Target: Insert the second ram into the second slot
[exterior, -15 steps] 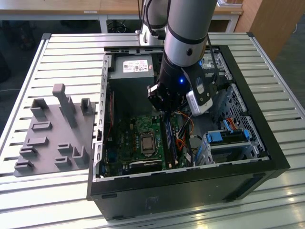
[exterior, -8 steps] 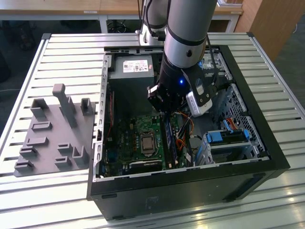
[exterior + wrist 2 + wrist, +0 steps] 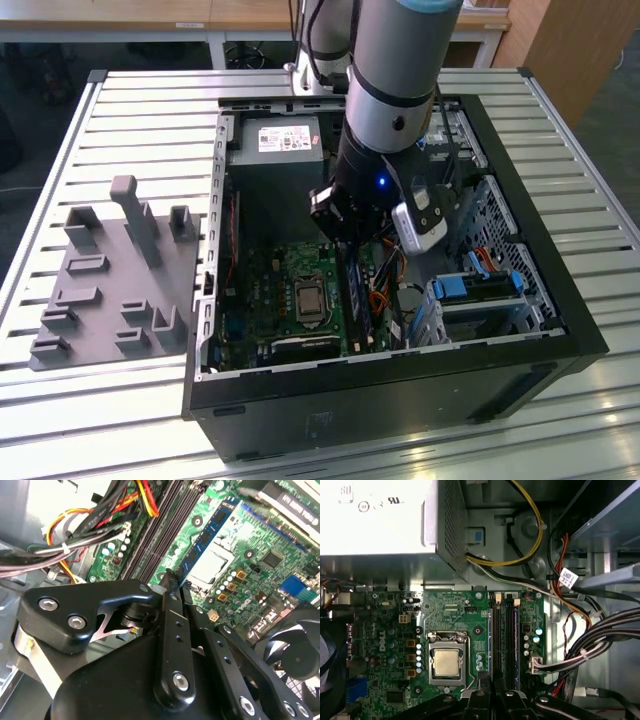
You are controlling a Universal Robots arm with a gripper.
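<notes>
End effector over second ram

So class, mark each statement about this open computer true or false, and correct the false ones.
1. The computer case lies open on a slatted table. True.
2. A cooler covers the processor. False: its bare metal lid shows.
3. The blue ram stick stands along a slot beside the processor. True.
4. The grey tray is on the exterior view's right of the case. False: it is on the left.
5. The gripper is above the grey tray. False: it is inside the case, over the motherboard.
</notes>
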